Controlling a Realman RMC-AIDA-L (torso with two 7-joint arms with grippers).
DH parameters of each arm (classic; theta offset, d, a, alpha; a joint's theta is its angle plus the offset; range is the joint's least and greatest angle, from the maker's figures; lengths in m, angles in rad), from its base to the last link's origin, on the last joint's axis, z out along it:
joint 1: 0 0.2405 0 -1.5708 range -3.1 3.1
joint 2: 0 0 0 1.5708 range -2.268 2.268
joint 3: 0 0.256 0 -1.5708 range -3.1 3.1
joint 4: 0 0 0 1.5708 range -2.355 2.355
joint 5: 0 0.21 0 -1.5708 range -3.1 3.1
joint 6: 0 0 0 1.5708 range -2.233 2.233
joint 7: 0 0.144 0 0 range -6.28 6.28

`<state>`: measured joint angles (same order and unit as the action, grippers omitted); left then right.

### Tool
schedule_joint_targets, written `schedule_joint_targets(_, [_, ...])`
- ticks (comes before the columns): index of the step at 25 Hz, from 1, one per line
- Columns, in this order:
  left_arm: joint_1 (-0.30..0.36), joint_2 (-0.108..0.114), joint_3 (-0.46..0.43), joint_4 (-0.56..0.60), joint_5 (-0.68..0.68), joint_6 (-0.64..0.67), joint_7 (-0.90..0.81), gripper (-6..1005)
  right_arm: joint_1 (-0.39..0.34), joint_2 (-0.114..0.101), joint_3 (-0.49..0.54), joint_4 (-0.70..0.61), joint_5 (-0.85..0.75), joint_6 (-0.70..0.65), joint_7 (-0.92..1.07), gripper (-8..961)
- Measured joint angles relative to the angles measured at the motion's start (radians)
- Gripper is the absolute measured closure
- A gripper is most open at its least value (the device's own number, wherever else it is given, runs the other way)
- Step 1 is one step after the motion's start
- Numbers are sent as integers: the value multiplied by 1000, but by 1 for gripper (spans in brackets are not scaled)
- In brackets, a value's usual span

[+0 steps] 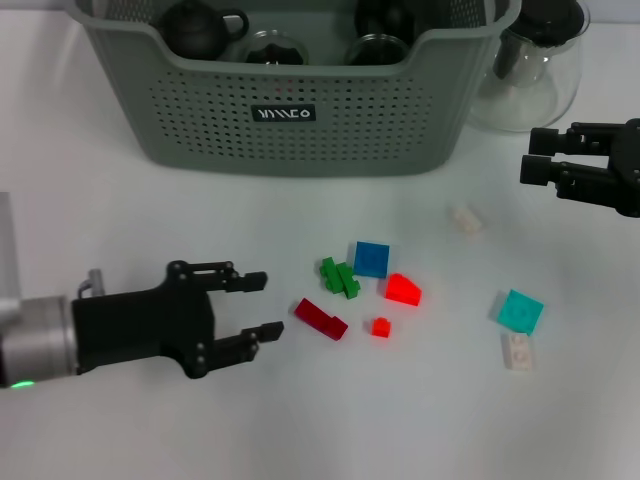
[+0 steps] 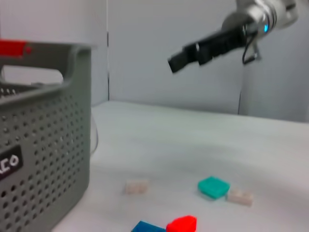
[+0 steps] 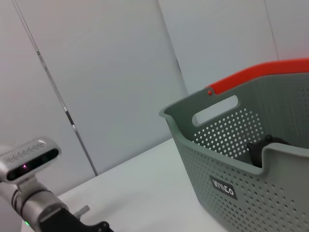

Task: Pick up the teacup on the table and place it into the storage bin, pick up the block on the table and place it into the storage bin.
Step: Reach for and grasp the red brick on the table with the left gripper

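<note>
The grey-green storage bin [image 1: 300, 110] stands at the back of the table and holds several dark round vessels [image 1: 195, 28]. No teacup shows on the table itself. Loose blocks lie in front of the bin: a dark red block [image 1: 320, 318], a green one [image 1: 340, 277], a blue one [image 1: 371, 259] and a red one [image 1: 403, 290]. My left gripper [image 1: 266, 305] hovers open just left of the dark red block, holding nothing. Off to the right, my right gripper [image 1: 533, 155] hangs open and empty above the table, beside the glass jug; it also shows as the right gripper [image 2: 174, 63] in the left wrist view.
A clear glass jug [image 1: 530, 70] stands right of the bin. A teal block [image 1: 520, 311], a white block [image 1: 518, 351], a pale block [image 1: 465, 218] and a small red block [image 1: 380, 327] lie on the white table. The bin wall [image 2: 43, 145] is close by in the left wrist view.
</note>
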<state>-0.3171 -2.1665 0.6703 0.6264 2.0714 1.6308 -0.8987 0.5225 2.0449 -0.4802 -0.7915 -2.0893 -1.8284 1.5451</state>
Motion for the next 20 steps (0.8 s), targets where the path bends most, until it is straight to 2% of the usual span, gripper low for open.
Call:
schedule_joint_targets(5, [-49, -1, 24, -76, -2, -92, 18, 456, -1, 0, 0, 0, 0, 4, 1, 464])
schedule_joint_targets(11, [-99, -5, 19, -180, -9, -174, 119, 462, -3, 0, 0, 2, 0, 13, 1, 464])
schedule_joint_targets(20, [-128, -6, 24, -217, -2, -241, 145, 463, 0, 0, -7, 8, 0, 14, 1, 463])
